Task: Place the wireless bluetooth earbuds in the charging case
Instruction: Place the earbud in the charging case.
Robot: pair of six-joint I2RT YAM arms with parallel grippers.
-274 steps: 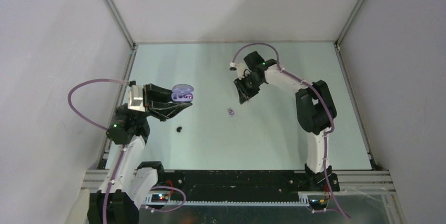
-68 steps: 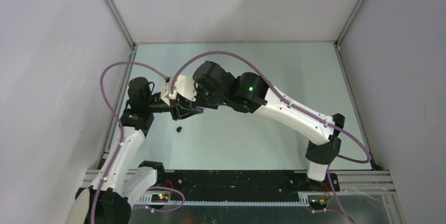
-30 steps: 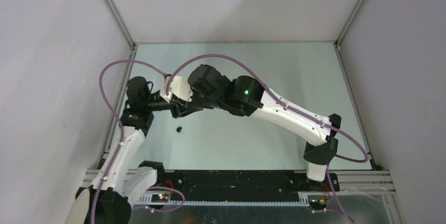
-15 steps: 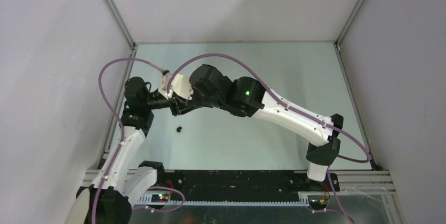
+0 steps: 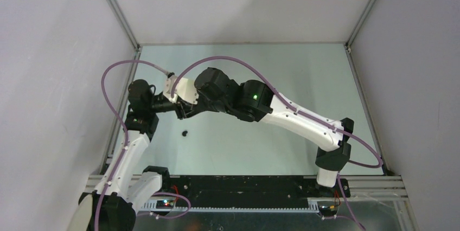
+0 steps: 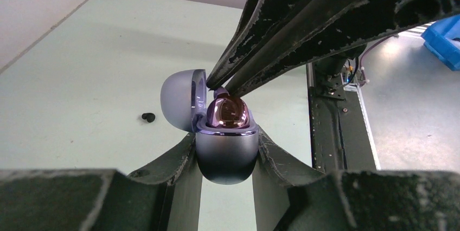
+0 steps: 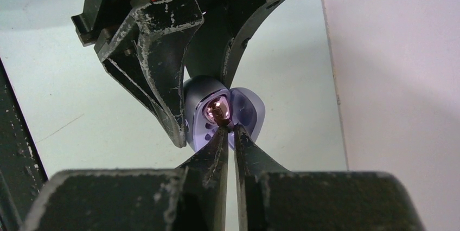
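My left gripper (image 6: pixel 226 140) is shut on the lilac charging case (image 6: pixel 226 158) and holds it upright above the table with its lid (image 6: pixel 178 100) open. A glossy lilac earbud (image 6: pixel 228 113) sits in the case's top. My right gripper (image 7: pixel 228 128) is shut, its tips pinching the edge of that earbud (image 7: pixel 217 110) at the case (image 7: pixel 196 101). In the top view the two grippers meet at the left (image 5: pixel 184 110), and the case is hidden under them. A black earbud (image 5: pixel 185 132) lies on the table, also in the left wrist view (image 6: pixel 147 116). The other earbuds are out of view.
The left wall and frame post (image 5: pixel 122 27) stand close to the meeting point. The right arm (image 5: pixel 293 117) stretches across the table's middle. The black front rail (image 6: pixel 325 117) runs along the near edge.
Since 9 s ago the right arm has crossed to the case in my left gripper and the lilac earbud has left the table. In the last second both grippers have barely moved.
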